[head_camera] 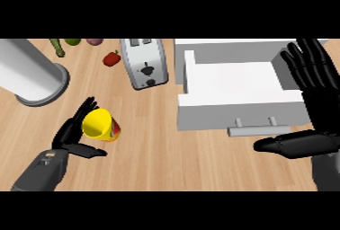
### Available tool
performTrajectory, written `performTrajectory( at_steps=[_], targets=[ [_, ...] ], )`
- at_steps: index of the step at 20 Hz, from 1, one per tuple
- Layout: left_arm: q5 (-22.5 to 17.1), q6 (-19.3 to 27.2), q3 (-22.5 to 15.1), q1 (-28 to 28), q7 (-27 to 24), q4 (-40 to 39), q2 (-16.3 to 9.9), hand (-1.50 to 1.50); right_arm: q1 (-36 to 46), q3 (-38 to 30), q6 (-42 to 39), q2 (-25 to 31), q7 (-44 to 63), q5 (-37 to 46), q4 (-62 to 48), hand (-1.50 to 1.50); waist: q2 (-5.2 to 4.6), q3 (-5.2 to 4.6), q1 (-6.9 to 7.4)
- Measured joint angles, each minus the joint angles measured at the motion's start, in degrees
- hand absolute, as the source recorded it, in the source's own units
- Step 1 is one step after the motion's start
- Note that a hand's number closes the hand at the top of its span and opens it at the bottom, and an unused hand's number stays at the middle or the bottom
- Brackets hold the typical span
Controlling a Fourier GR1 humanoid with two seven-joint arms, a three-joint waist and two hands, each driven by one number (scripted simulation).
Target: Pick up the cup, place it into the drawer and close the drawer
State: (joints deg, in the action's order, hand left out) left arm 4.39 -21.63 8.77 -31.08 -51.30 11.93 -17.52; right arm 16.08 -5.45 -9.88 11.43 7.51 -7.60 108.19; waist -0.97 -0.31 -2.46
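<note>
Currently, head view only. Left hand (74, 134) sits near the table's (166, 157) front-left part, fingers and thumb still open at the cup (101, 126). Cup is yellow with a red and green print on its side, tilted, open mouth facing up and toward the left. Fingers run up behind its left side, thumb lies below it. Cannot tell whether the cup touches the table or is just off it.

Right hand (312, 108) shows at the table's right edge, fingers straight and apart, pointing up, thumb out to the left. It holds nothing. It overlaps the right side of the drawer (232, 85) from this angle; contact cannot be told.

Drawer is a white box at the table's back-right part, pulled open, inside bare white. Its front panel faces the near edge and carries a grey bar handle (256, 130). Cup is well apart from the drawer, to its left, with bare wood between them.

Other stuff along the back: toaster (144, 63) in silver, just left of the drawer, two slots at its far end, lever knobs on the near end. Big white cylinder on a grey round base (30, 72) at the back-left corner. Small red pepper (111, 58) between the cylinder and the toaster. Green vegetables (63, 44) and one purple piece (94, 42) at the back edge, cut off by the view.
</note>
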Motion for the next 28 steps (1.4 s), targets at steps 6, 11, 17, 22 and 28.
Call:
performTrajectory(
  at_steps=[6,11,17,22,28],
  targets=[
    [0.7,0.1,-0.3,-1.2,-1.1,-1.3,0.6,-1.5,0.8,-0.5,-0.1,0.2,0.3,-0.4,-0.8,-1.5,-0.05,-0.01,0.05],
    [1.0,0.3,-0.5,-2.3,-1.6,-2.0,2.8,-1.5,1.8,-0.3,0.3,-0.1,0.4,0.0,-1.5,-1.5,-0.18,-0.03,-0.16],
    [0.3,-4.0,-0.5,-3.5,-0.4,-1.8,3.7,1.5,1.7,0.0,0.2,-0.2,-0.4,0.6,-2.1,-1.5,-0.24,-0.04,-0.23],
    [1.0,1.1,-0.8,-2.4,-5.1,1.3,4.9,1.5,2.0,-0.9,-0.1,0.6,-0.2,0.3,-2.7,-1.5,-0.13,-0.02,0.06],
    [-1.9,14.2,4.2,0.3,-9.4,3.1,6.1,1.5,1.2,-1.6,-0.4,1.1,0.4,-0.3,-1.7,-1.5,0.07,0.02,0.53]
  ],
)
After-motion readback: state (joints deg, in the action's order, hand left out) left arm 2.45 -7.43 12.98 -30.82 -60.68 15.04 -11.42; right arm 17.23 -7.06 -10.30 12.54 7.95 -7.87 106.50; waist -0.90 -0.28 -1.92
